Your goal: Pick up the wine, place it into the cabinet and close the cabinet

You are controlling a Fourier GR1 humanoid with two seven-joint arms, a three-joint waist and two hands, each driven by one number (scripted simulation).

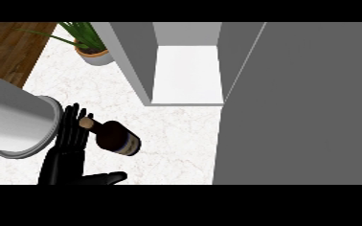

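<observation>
So at the far left edge there was a big grey round object [25, 122] cutting in, and right next to it the left hand [65, 151], black, fingers straight and pointing up the counter, thumb sticking out to the side lower down. It wasn't wrapped around anything, just flat and relaxed. The wine [113, 136] was standing just to the right of those fingers, cork end touching or nearly touching them, the dark body upright on the white marble counter [176, 143]. Up and a bit right of the hand sat a potted plant [90, 45]. Further right and above the hand was the cabinet [187, 72], open, pale shelf inside showing. Its grey door [297, 105] filled the whole right side. Couldn't see the right hand anywhere.
</observation>
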